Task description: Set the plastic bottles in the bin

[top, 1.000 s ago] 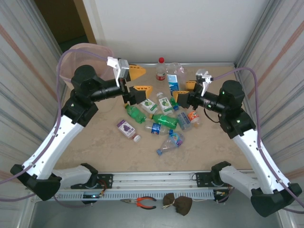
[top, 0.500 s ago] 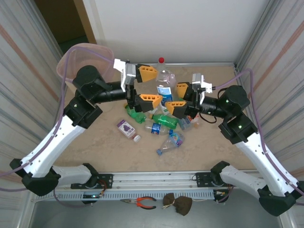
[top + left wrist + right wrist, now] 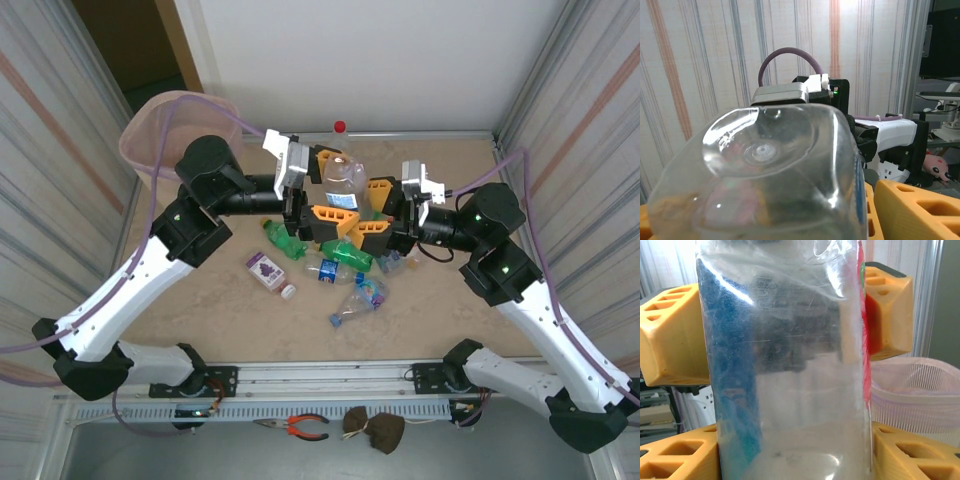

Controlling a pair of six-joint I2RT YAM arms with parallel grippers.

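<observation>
The right gripper, reaching in from the right, pinches a clear bottle across its body and holds it in the air above the middle of the table. The left gripper comes in from the left with its blocky orange fingers set on either side of the same bottle, further along its length; whether they press the wall or merely flank it cannot be told. The bottle is thin transparent plastic, rounded-square in section, lightly scuffed, with a blue label band and a moulded dimple in its base. It looks empty, so probably very light. The wall would likely dent under a hard squeeze, and the smooth skin may slip. The straight, labelled mid-body seems the soundest place to grip. Below and just nearer lie the other bottles, green and clear, heaped on the sandy, speckled tabletop, and a red-capped bottle stands at the far edge. The bin, translucent, pinkish and finely ribbed, stands in the far left corner, well apart from the held bottle.
</observation>
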